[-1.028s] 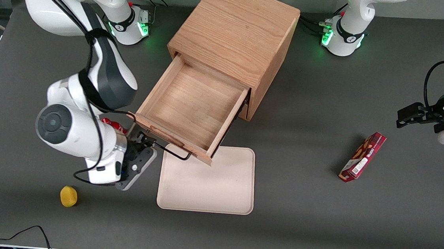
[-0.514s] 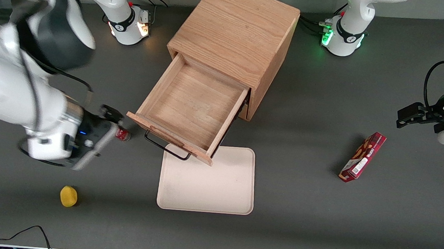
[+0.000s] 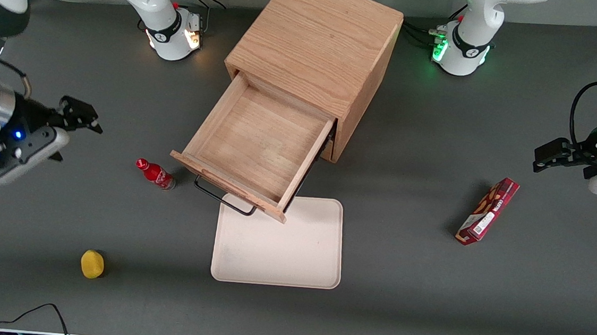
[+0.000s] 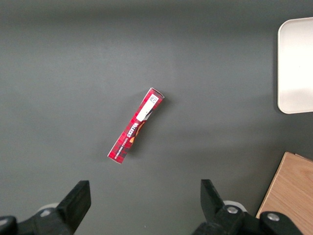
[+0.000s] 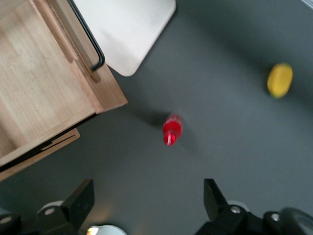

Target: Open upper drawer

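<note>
text: none legible | red box (image 4: 135,126): lettering too small | red bottle (image 3: 155,174): script unreadable

The lower drawer stays hidden under the pulled-out upper drawer (image 3: 257,145), whose front panel covers part of its black bar handle (image 3: 221,197). The cream tray (image 3: 279,243) loses a corner beneath that drawer. The gripper (image 3: 80,115) hangs well apart, toward the working arm's end, fingers spread (its arm is cut off at the frame edge). In the right wrist view the red bottle (image 5: 171,129) and yellow fruit (image 5: 279,80) are blurred.
</note>
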You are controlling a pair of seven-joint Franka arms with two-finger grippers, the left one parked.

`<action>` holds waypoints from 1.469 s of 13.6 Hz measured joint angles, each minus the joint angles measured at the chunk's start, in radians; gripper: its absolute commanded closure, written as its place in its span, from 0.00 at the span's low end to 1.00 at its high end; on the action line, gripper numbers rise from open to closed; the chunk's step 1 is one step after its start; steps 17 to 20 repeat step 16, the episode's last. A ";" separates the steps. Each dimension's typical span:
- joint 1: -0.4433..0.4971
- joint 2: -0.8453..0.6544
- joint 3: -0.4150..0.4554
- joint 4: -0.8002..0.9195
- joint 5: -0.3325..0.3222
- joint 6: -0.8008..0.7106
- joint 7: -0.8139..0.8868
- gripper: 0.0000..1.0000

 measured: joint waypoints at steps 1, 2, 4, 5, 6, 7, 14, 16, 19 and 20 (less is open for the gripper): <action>-0.020 -0.063 0.001 -0.067 0.000 0.015 0.060 0.00; -0.046 -0.133 0.001 -0.141 0.000 0.044 0.103 0.00; -0.103 -0.279 0.003 -0.301 0.006 0.090 0.144 0.00; -0.130 -0.345 0.003 -0.376 0.023 0.109 0.151 0.00; -0.146 -0.395 0.002 -0.437 0.039 0.129 0.169 0.00; -0.152 -0.425 0.002 -0.477 0.047 0.151 0.205 0.00; -0.068 -0.428 -0.019 -0.543 0.052 0.190 0.510 0.00; 0.028 -0.423 -0.123 -0.546 0.051 0.186 0.522 0.00; 0.028 -0.423 -0.123 -0.546 0.051 0.186 0.522 0.00; 0.028 -0.423 -0.123 -0.546 0.051 0.186 0.522 0.00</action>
